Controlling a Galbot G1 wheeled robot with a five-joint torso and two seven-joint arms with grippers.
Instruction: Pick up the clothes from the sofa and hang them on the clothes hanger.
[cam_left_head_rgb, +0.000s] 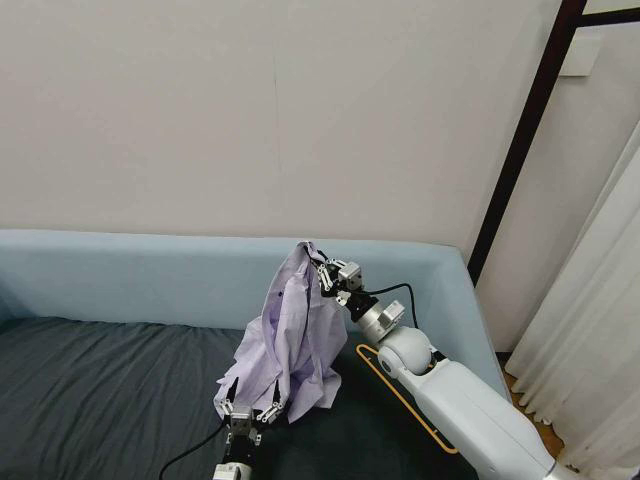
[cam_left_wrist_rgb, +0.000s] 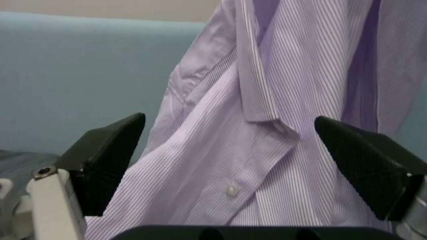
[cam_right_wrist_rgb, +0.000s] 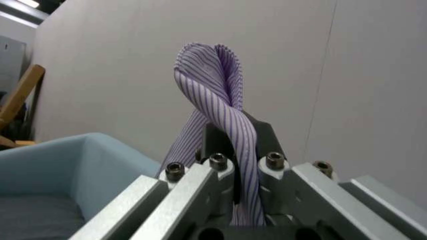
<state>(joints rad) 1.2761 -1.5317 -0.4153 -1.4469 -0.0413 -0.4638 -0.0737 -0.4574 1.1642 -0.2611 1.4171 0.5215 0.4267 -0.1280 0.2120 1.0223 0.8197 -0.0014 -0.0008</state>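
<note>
A lilac striped shirt (cam_left_head_rgb: 290, 340) is held up over the sofa, its long axis close to vertical. The top is gathered into a narrow bunch at the level of the sofa's pale blue backrest (cam_left_head_rgb: 130, 275), and the body widens downward to a loose hem just above the dark grey seat (cam_left_head_rgb: 100, 400). The bunch is clamped in the right gripper (cam_left_head_rgb: 325, 275), whose arm reaches in from the robot's right, across the seat's right end. The left gripper (cam_left_head_rgb: 250, 407) is raised from below at the hem, with its jaws spread wide apart and pointing up at the cloth. Whether its fingertips touch the fabric cannot be told. A thin orange loop (cam_left_head_rgb: 400, 395) lies on the seat just beside the right arm, apart from the shirt. A plain wall (cam_left_head_rgb: 250, 120) rises behind the sofa, a dark post (cam_left_head_rgb: 520, 150) stands past the sofa's right end, and a white curtain (cam_left_head_rgb: 600, 340) hangs further right. Nothing is seen between the shirt and either gripper. In the right wrist view a twisted fold of striped cloth is shown pinched between the closed jaws and looping up above them, a detail hidden in the head view. In the left wrist view the fine stripes, a folded placket and one small white button (cam_left_wrist_rgb: 231, 190) are shown between the two black finger pads (cam_left_wrist_rgb: 100, 160), with the blue backrest behind.
</note>
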